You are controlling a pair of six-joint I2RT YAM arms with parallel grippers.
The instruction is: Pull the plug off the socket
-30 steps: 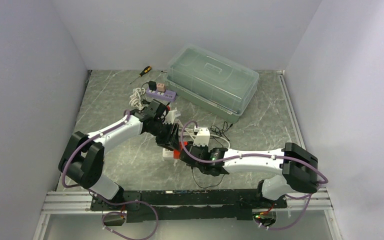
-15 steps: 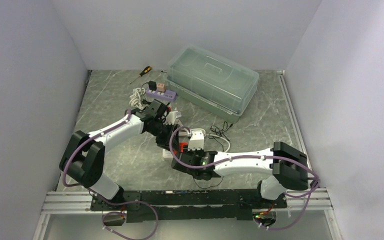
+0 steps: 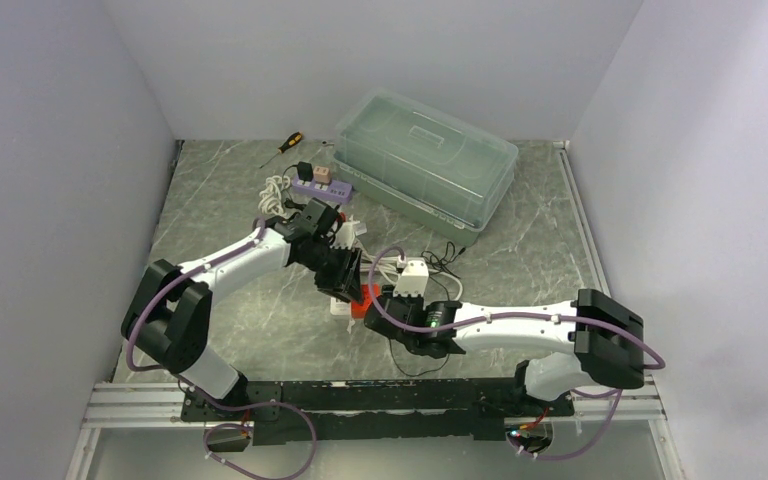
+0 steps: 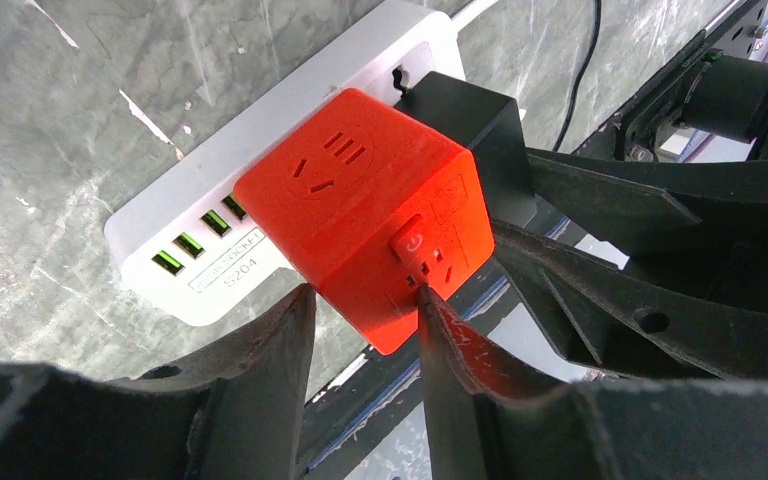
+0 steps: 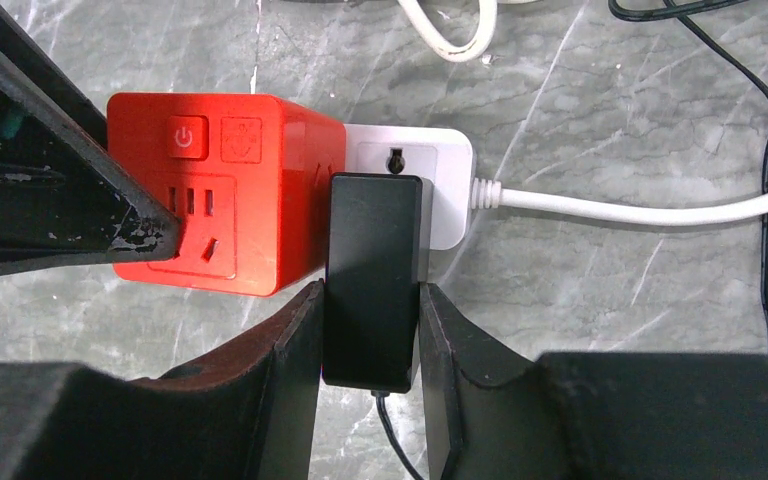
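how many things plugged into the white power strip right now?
2: orange cube adapter on the white power strip, between the left gripper's fingers; black plug right beside it, toward the cord end, clamped in the right gripper. More may be hidden under the cube.

plug (image 5: 375, 270) black | cube adapter (image 5: 260, 225) orange-red | power strip (image 4: 195, 195) white | table (image 5: 610, 120) grey-marbled

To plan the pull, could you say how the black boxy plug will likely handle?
The black boxy plastic plug looks rigid, unlikely to deform in the right gripper. Its smooth sides may slip; its thin cord looks floppy.
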